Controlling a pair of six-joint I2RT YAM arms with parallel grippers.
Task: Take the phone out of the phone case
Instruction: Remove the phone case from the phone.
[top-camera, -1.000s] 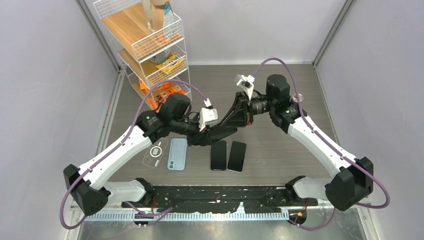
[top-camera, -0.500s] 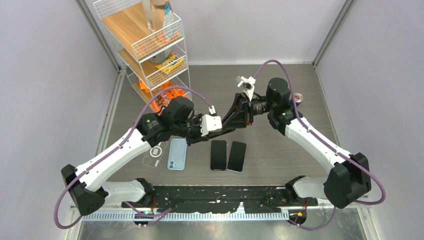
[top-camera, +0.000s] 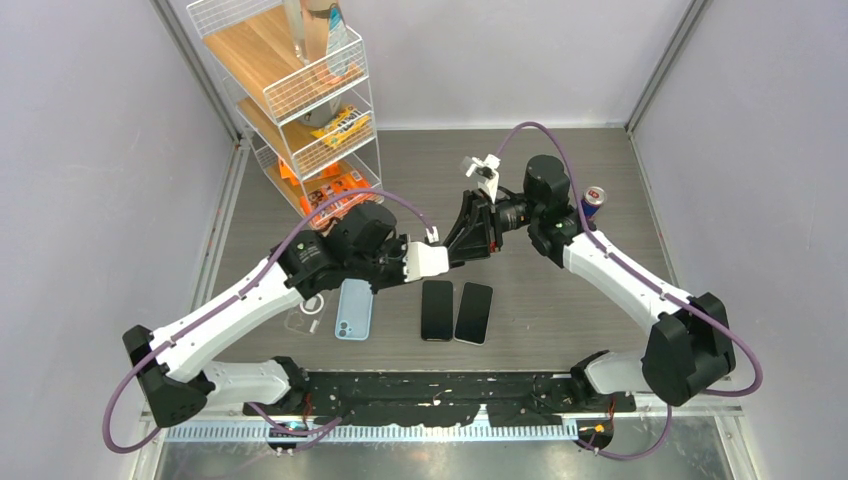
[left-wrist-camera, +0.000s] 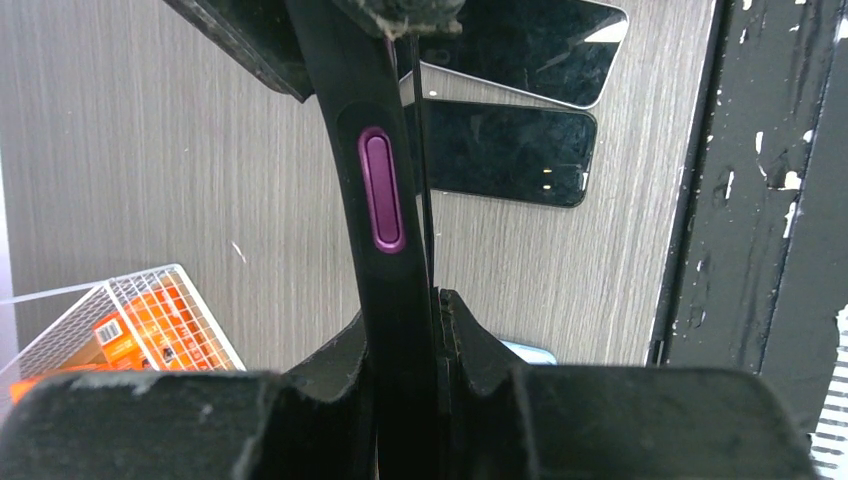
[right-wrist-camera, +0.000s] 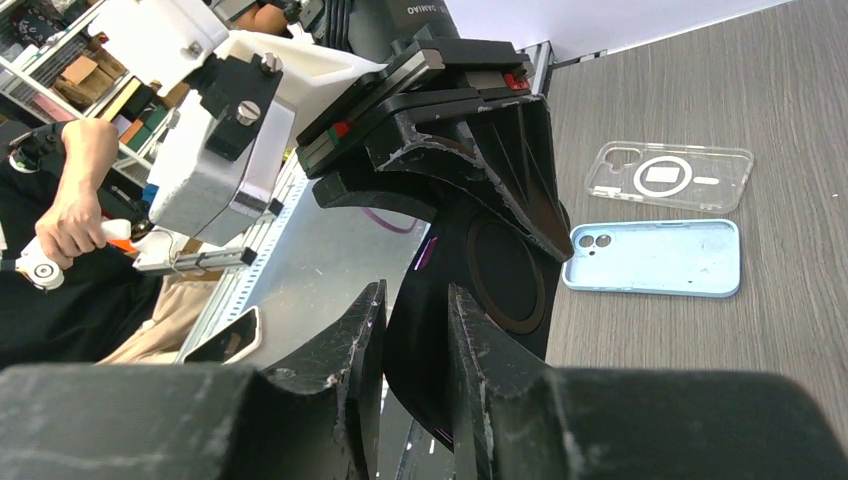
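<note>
Case (right-wrist-camera: 480, 290) was up off the table (top-camera: 560, 290) at centre, between left gripper (left-wrist-camera: 437, 310) and right gripper (right-wrist-camera: 415, 300). Nearer the bases lay left phone (top-camera: 437, 310) and right phone (top-camera: 474, 312), just beside each other. Left of them: inner empty case (top-camera: 355, 307), then outer empty case (top-camera: 308, 310). Rack (top-camera: 300, 90) stood back-left, can (top-camera: 593, 203) back-right by the right arm.

My left arm (top-camera: 240, 300) and right arm (top-camera: 620, 275) wear white shells on the long links, with black joints and bases. A purple cable (top-camera: 525, 126) loops along each. A white camera mount (top-camera: 428, 262) sits at each wrist, a screw (right-wrist-camera: 247, 112) showing in one. My left end effector (left-wrist-camera: 420, 320) and right end effector (right-wrist-camera: 412, 310) have black fingers (right-wrist-camera: 335, 350), chipped pale along the edges. The cropped white lettering (right-wrist-camera: 412, 10) may be a maker's name.
</note>
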